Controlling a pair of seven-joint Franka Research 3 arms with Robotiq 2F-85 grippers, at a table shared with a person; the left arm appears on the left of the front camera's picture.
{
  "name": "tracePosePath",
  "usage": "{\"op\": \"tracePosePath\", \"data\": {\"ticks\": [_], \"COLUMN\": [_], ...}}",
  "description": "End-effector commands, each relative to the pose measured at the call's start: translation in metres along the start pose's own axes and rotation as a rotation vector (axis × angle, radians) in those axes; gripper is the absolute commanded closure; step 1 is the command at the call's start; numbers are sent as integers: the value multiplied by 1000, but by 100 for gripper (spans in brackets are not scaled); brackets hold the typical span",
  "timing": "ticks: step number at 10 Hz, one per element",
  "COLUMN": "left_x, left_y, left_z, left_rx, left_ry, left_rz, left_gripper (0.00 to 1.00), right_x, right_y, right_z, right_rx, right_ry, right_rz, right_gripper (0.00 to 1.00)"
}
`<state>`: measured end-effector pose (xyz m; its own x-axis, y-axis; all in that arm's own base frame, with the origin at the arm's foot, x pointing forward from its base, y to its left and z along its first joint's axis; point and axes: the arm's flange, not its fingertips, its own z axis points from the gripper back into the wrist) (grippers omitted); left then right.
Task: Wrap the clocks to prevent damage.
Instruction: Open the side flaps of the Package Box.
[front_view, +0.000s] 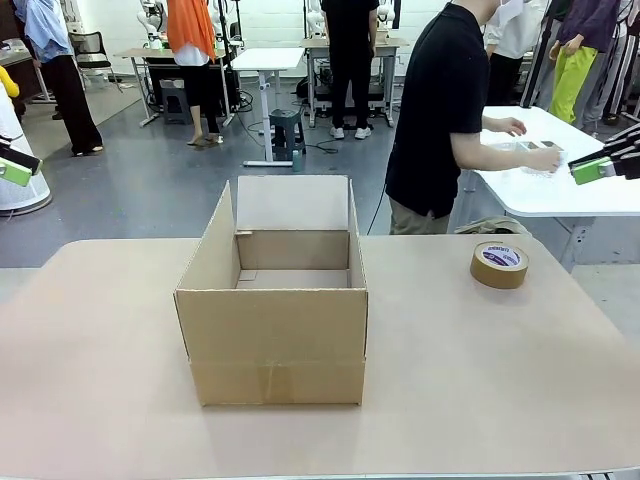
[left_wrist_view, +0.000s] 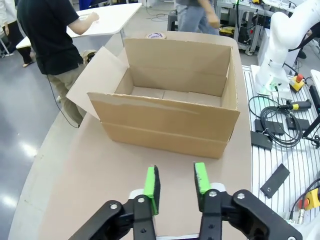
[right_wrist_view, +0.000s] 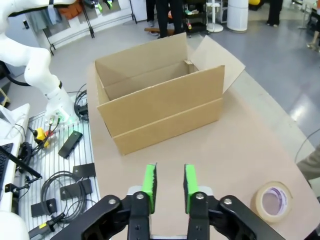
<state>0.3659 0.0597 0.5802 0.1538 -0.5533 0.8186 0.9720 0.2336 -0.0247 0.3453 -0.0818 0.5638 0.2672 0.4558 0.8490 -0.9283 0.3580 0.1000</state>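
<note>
1. The cardboard box (front_view: 275, 340) sits in the middle of the table (front_view: 100, 390) with its flaps up and mouth open (ready for packed goods, I judge).
2. The left hand (left_wrist_view: 176, 182) and right hand (right_wrist_view: 170, 181) hang raised on either side of the box, fingers parted, holding nothing.
3. Beyond the box, a person (front_view: 440, 110) handles small items at a white table (front_view: 560, 195); I cannot tell whether they are the clocks.
4. The tape roll (front_view: 499, 264) lies right of the box, and bare tabletop rings the box, leaving reaching room.

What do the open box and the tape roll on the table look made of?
Box: corrugated cardboard, matte brown, with creased flaps and raw edges. Tape roll: brown packing tape, paper or plastic film unclear, on a white printed core, likely card.
</note>
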Motion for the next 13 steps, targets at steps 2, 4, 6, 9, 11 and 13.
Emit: {"op": "tracePosePath", "data": {"ticks": [2, 4, 6, 9, 11, 13], "left_x": [1, 2, 3, 5, 7, 5], "left_y": [-5, -5, -4, -4, -6, -5], "left_z": [2, 2, 2, 2, 2, 2], "left_rx": [-14, -28, -27, -5, 8, -14], "left_ry": [-11, -12, -18, -2, 6, 3], "left_rz": [-8, -11, -6, -6, -38, -10], "left_gripper": [100, 100, 100, 100, 100, 100], "right_x": [-4, -4, -4, -3, -4, -3], "right_y": [0, 1, 2, 1, 0, 1], "right_z": [-2, -2, -3, -3, -4, -3], "right_rx": [15, 19, 28, 17, 20, 17], "right_ry": [28, 40, 55, 44, 42, 28], "right_rz": [16, 10, 11, -1, -22, -3], "right_gripper": [100, 100, 100, 100, 100, 100]}}
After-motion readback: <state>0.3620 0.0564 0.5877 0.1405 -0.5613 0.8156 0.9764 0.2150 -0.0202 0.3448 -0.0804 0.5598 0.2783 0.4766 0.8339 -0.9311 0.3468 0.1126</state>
